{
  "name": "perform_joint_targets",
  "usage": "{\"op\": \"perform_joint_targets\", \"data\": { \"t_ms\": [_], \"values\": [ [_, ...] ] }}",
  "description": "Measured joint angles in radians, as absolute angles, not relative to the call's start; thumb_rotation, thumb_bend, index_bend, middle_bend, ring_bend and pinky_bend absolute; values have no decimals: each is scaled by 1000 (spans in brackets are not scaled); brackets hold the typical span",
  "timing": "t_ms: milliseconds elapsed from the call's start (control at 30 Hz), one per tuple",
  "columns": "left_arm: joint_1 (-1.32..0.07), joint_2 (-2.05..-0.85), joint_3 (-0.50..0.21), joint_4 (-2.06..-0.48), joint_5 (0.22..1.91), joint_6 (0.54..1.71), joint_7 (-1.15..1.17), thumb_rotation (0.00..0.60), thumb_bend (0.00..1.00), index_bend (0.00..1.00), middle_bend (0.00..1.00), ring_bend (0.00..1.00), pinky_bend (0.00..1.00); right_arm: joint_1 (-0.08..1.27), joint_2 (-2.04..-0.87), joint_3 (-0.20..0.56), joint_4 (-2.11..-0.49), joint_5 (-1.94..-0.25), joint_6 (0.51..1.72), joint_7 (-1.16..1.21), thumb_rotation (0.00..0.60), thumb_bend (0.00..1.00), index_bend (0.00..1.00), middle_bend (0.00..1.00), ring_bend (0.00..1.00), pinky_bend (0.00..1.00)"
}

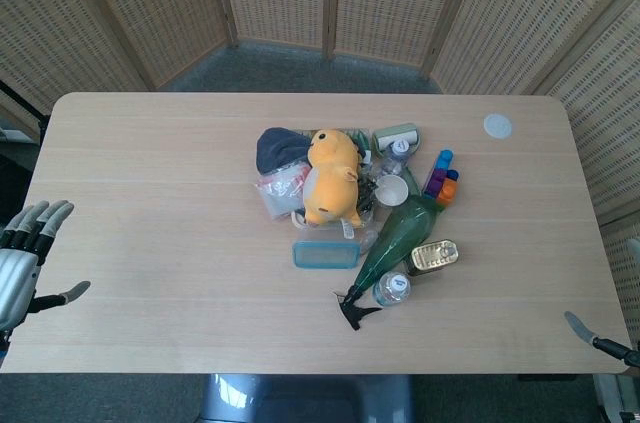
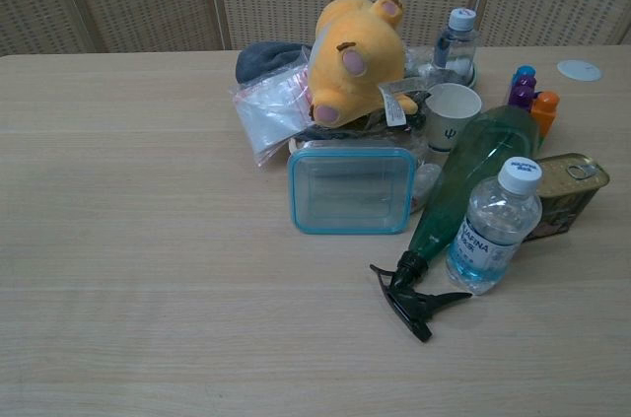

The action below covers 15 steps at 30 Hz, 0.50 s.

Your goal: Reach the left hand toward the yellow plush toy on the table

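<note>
The yellow plush toy point(image 1: 331, 177) lies on top of a pile of objects in the middle of the table; in the chest view the plush toy point(image 2: 355, 60) rests at the back of the pile. My left hand point(image 1: 25, 255) is at the table's left edge, far from the toy, its fingers spread and holding nothing. Of my right hand point(image 1: 598, 339) only a fingertip shows at the bottom right corner. Neither hand appears in the chest view.
Around the toy lie a clear box with a blue rim point(image 2: 351, 189), a green spray bottle point(image 2: 461, 185), a small water bottle point(image 2: 493, 228), a tin can point(image 2: 567, 194), a white cup point(image 2: 452, 113), a plastic bag point(image 2: 269, 111) and a dark cloth point(image 1: 281, 149). A white disc point(image 1: 497, 125) sits far right.
</note>
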<state>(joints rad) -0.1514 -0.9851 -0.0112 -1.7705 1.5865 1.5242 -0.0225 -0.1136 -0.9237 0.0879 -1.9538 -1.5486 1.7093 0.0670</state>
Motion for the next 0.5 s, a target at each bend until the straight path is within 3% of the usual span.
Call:
{"op": "perform_joint_targets", "data": {
  "t_ms": [500],
  "values": [
    [-185,-1017,-14,-1741,1558,1423,0,600,0,3,0,0,0,-103,-935,91,-1951,-1525,1687,45,506,0,0,0,0,0]
  ]
}}
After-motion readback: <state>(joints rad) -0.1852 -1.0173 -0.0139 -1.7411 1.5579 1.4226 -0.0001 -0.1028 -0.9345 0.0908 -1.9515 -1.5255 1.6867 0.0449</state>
